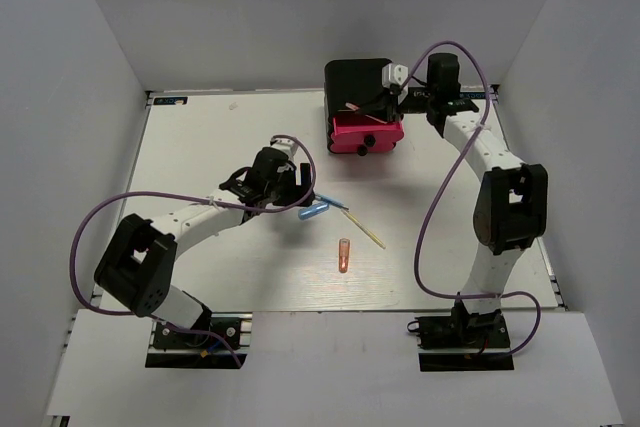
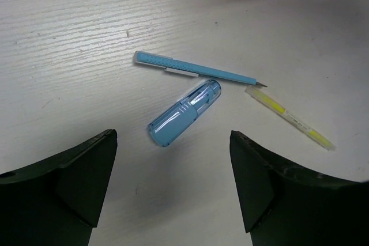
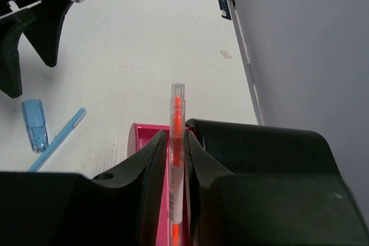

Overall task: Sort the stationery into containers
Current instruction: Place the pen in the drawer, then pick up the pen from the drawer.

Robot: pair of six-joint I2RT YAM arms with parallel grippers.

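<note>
The black box [image 1: 355, 82] stands at the back with one pink drawer [image 1: 366, 133] pulled open. My right gripper [image 1: 385, 107] is above that drawer, shut on a thin orange pen [image 3: 177, 136]; the pink drawer [image 3: 141, 137] shows just below the fingers. My left gripper [image 1: 290, 187] is open and empty, low over the table, just short of a short blue capped marker [image 2: 184, 113]. Beyond the marker lie a thin blue pen [image 2: 196, 69] and a yellow-green pen [image 2: 288, 118]. A short orange marker [image 1: 344, 253] lies alone nearer the front.
The blue marker [image 1: 313, 212], blue pen [image 1: 330, 200] and yellow-green pen [image 1: 366, 230] lie close together mid-table. White walls enclose the table on the left, back and right. The right arm's purple cable [image 1: 430, 197] loops over the table's right side.
</note>
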